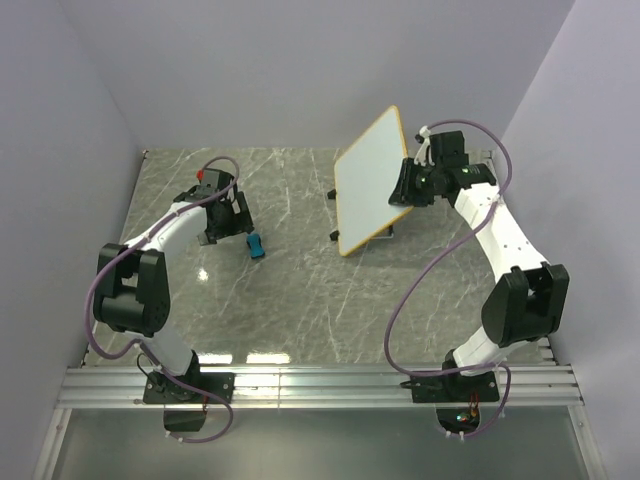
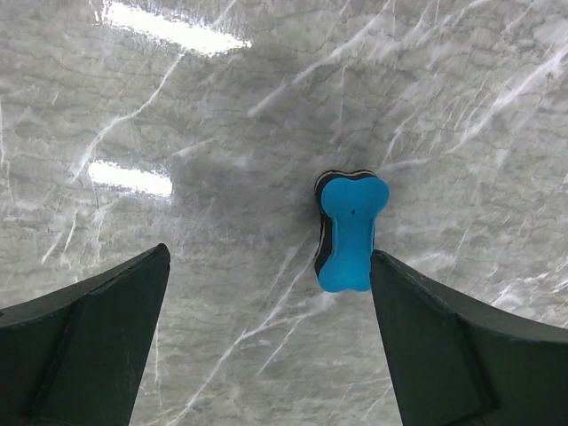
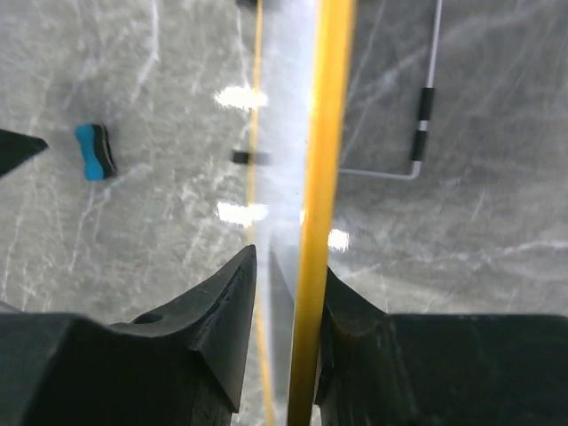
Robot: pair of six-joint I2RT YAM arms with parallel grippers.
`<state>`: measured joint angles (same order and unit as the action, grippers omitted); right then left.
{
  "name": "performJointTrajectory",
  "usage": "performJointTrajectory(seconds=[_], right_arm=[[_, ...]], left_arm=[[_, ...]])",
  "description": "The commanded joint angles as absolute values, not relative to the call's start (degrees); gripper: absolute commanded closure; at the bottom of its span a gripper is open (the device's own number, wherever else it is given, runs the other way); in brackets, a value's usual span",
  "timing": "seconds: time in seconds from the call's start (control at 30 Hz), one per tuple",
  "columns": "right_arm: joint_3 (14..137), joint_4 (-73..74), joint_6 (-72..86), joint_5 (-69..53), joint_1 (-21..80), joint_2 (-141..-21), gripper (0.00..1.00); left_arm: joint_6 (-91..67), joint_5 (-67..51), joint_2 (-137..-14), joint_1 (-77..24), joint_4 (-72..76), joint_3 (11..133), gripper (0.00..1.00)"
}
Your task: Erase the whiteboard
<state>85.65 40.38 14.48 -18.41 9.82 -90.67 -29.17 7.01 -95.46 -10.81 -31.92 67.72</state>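
The whiteboard [image 1: 370, 178], white with an orange-yellow rim, stands tilted at the back right; no writing shows on its face. My right gripper [image 1: 408, 186] is shut on its right edge. In the right wrist view the yellow rim [image 3: 321, 160] runs up between the two black fingers [image 3: 222, 311]. The blue bone-shaped eraser [image 1: 256, 246] lies on the table just right of my left gripper [image 1: 222, 222]. In the left wrist view the eraser [image 2: 349, 229] lies close to the right finger [image 2: 444, 328], and my left gripper [image 2: 266, 311] is open and empty above the table.
The marble table [image 1: 300, 290] is walled on three sides. The board's wire stand [image 3: 424, 124] and a small black foot [image 3: 248, 157] show in the right wrist view. A metal rail [image 1: 320, 385] runs along the near edge by the arm bases.
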Motion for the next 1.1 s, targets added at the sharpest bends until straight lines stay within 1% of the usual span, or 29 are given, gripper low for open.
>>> performJointTrajectory(seconds=[0.0, 0.3, 0.33, 0.4, 0.43, 0.5, 0.53, 0.6, 0.63, 0.77, 1.07], right_arm=[[84.9, 41.0, 14.8, -19.2, 9.8, -91.0, 0.64], [85.0, 41.7, 14.0, -16.6, 9.2, -90.4, 0.65], [85.1, 42.0, 13.9, -16.3, 9.2, -90.1, 0.57], [85.2, 42.4, 13.8, -14.9, 9.1, -89.7, 0.48], [84.9, 42.7, 13.7, -14.5, 8.9, -89.1, 0.41], [84.7, 43.0, 13.4, -13.2, 8.8, -88.2, 0.31], [84.4, 43.2, 13.4, -12.3, 8.7, -87.4, 0.19], [84.0, 43.4, 13.4, -11.6, 8.6, -86.6, 0.1], [83.7, 43.7, 13.5, -10.6, 8.4, -85.8, 0.04], [82.5, 43.5, 14.0, -9.8, 8.4, -83.8, 0.01], [81.4, 43.6, 14.3, -8.4, 8.3, -80.6, 0.0]], left_arm=[[-28.6, 6.1, -94.5, -10.6, -30.8, 68.3, 0.01], [-28.0, 6.4, -96.0, -10.4, -31.6, 70.6, 0.01], [-28.0, 6.4, -96.1, -10.3, -31.5, 71.1, 0.01], [-28.0, 6.6, -96.2, -10.3, -31.5, 71.5, 0.01], [-28.0, 6.6, -96.2, -10.2, -31.5, 71.7, 0.01], [-28.2, 6.4, -96.3, -10.2, -31.4, 72.0, 0.01], [-28.2, 6.3, -96.4, -10.2, -31.5, 72.2, 0.0], [-28.3, 6.2, -96.6, -10.2, -31.5, 72.3, 0.01], [-28.3, 6.2, -96.7, -10.2, -31.5, 72.6, 0.01], [-28.4, 5.9, -96.7, -10.2, -31.4, 72.8, 0.01], [-28.7, 6.2, -94.9, -10.2, -31.8, 72.4, 0.01]])
